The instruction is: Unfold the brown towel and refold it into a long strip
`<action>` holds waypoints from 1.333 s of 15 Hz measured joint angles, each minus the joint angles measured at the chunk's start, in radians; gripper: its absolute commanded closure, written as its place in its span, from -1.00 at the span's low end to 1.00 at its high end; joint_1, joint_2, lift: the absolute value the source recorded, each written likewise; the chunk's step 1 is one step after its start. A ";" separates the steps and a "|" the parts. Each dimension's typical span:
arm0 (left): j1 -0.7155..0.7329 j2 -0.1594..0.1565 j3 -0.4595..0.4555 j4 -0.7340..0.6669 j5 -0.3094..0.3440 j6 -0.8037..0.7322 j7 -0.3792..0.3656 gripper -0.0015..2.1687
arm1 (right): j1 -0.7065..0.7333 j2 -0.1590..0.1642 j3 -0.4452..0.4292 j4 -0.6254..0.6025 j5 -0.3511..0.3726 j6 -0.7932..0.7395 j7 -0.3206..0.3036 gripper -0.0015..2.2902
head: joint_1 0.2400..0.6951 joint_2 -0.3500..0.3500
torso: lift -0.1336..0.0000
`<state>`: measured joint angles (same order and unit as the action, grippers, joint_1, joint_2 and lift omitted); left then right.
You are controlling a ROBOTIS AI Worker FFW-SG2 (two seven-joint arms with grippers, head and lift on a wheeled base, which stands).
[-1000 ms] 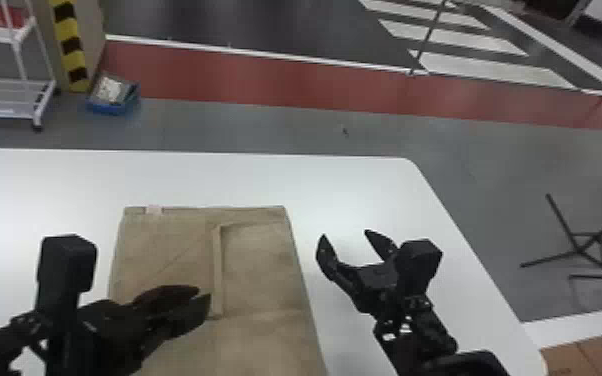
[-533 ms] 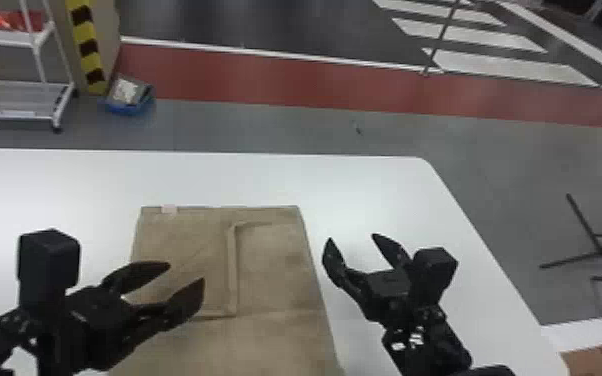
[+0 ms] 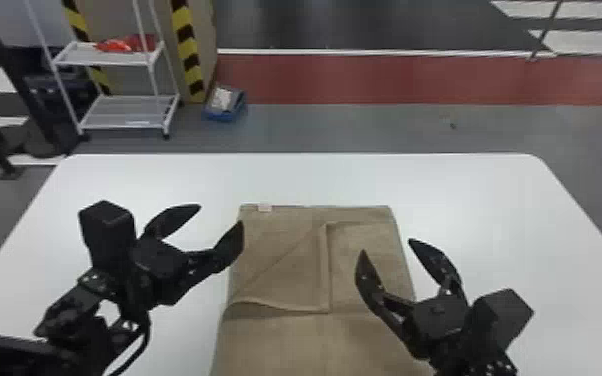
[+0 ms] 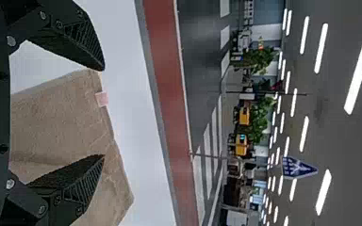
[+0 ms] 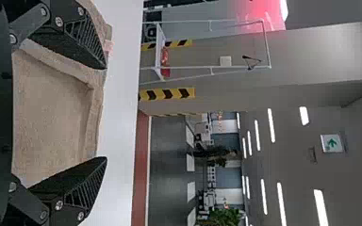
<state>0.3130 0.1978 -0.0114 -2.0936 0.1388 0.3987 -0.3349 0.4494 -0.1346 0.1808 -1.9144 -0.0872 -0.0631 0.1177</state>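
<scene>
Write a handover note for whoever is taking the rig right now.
Left gripper: open and empty, at the towel's left edge.
Right gripper: open and empty, at its right side.
Towel: flat on the white table, a pale tag at the far edge toward the left, a corner flap lying on top.
Done: towel laid out on the table; how far it has been unfolded, I cannot tell.
Left: it is not a long strip yet; sort out the flap, then make the strip folds.
</scene>
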 measured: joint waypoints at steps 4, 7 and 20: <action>-0.008 0.002 -0.004 0.100 -0.003 -0.182 0.002 -0.76 | -0.047 -0.001 0.094 0.100 0.040 0.014 0.000 -0.72 | 1.00 0.34 | -0.84; -0.024 0.002 -0.025 0.125 -0.005 -0.194 -0.003 -0.76 | -0.065 -0.003 0.136 0.139 0.092 0.023 0.010 -0.59 | 1.00 0.40 | -0.84; -0.031 -0.002 -0.045 0.159 0.004 -0.194 -0.009 -0.76 | -0.043 -0.016 0.160 0.109 0.181 0.160 0.041 -0.46 | 1.00 0.42 | -0.84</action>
<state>0.2815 0.1963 -0.0568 -1.9341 0.1425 0.2049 -0.3436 0.4069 -0.1504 0.3405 -1.8055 0.0937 0.0966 0.1587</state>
